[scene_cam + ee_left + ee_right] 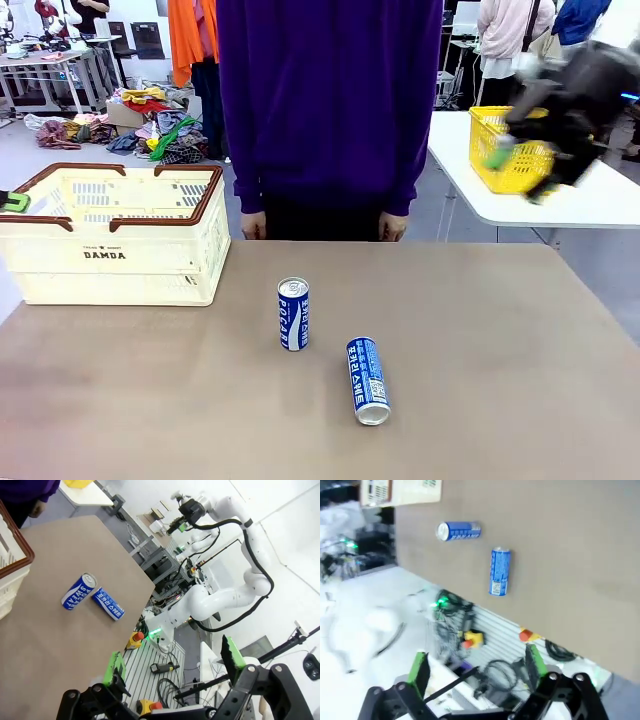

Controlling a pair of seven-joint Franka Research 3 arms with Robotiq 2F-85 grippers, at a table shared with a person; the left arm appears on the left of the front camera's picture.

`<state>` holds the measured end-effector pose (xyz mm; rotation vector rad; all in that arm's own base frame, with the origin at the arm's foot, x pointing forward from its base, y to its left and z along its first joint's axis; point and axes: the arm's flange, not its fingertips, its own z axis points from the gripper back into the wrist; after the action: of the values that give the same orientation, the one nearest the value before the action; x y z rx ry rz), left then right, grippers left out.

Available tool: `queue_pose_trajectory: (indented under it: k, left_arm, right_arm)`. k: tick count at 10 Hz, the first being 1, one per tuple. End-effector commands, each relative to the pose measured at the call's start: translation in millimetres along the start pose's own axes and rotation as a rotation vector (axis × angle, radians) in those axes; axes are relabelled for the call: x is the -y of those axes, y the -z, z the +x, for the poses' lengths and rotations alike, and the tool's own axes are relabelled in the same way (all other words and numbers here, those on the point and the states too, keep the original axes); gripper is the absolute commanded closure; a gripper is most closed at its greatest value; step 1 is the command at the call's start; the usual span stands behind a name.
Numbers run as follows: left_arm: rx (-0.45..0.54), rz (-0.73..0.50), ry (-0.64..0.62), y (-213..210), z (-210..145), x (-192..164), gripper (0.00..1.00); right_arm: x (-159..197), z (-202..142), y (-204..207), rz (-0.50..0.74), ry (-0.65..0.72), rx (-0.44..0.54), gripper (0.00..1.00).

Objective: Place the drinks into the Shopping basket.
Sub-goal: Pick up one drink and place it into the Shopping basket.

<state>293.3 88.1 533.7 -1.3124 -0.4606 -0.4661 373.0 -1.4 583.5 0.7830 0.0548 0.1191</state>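
Blue drinks (293, 314) (368, 380), two; one Shopping basket (110, 282)

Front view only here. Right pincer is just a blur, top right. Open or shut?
Observer: Open. In the right wrist view the right pincer has its green pads wide apart, nothing between them.
Operator: Left one? It barely pokes in by the basket.
Observer: The left pincer is open too, and empty.
Operator: Upright can's label? I read POCARI.
Observer: The left wrist view shows another side of that can: it reads SWEAT.
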Motion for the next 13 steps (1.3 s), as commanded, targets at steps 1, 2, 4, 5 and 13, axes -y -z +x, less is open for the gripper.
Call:
queue_pose_trajectory:
  k: [1, 2, 4, 5, 13]
  left_arm:
    - [0.015, -0.018, 0.005, 2, 1, 3, 0.00]
    - [0.015, -0.018, 0.005, 2, 1, 3, 0.00]
    - [0.015, -0.018, 0.005, 2, 1, 3, 0.00]
    - [0.015, -0.018, 0.005, 2, 1, 3, 0.00]
    - [0.015, -0.018, 0.005, 2, 1, 3, 0.00]
  right_arm:
    - [147, -44, -85, 0.327, 0.155, 0.145, 0.00]
    - [197, -64, -98, 0.481, 0.185, 0.188, 0.00]
    - [246, -77, -89, 0.638, 0.189, 0.265, 0.00]
    - [243, -71, -66, 0.583, 0.152, 0.195, 0.00]
    - [242, -119, -95, 0.539, 0.246, 0.255, 0.00]
